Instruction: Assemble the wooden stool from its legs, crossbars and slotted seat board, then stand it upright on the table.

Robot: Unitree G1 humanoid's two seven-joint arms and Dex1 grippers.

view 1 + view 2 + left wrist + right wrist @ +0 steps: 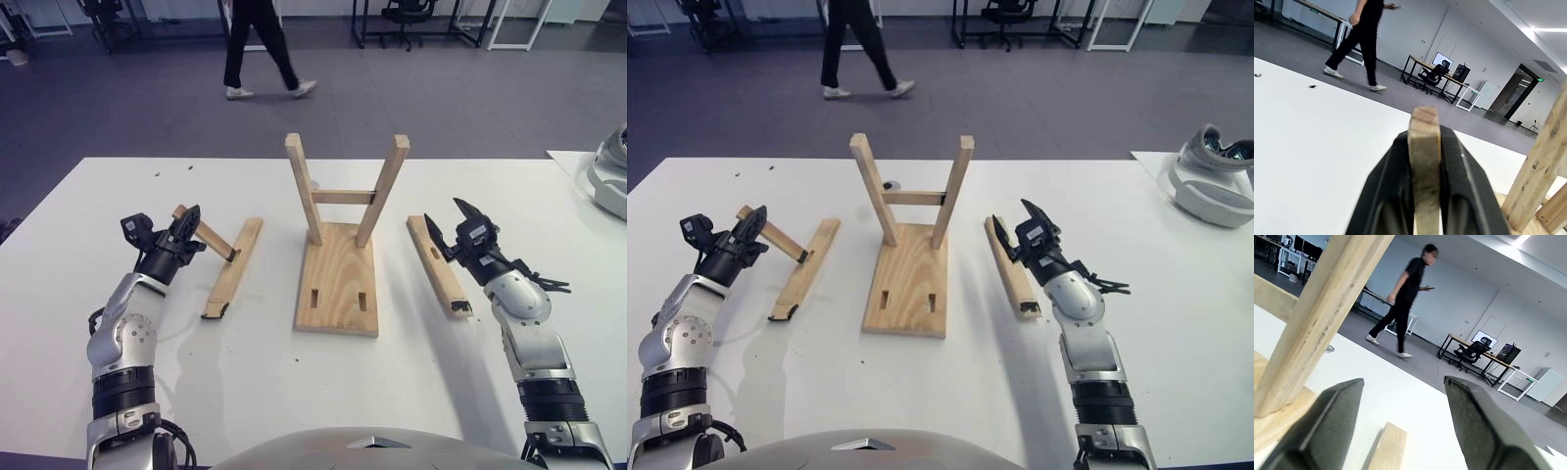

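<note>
Left eye view: seat board (338, 284) on surface (98, 215), far leg pair (304, 191) fitted, near slots (316, 297) empty. Left end effector (189, 227) clamps crossbar fitted into a leg; right end effector (444, 219) wide beside loose leg (439, 269). Roughly half done.

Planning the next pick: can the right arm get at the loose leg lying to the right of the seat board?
Probably yes. The right gripper, fingers open, hangs just over the far end of the loose leg; nothing lies between them, and the seat board sits apart.
</note>
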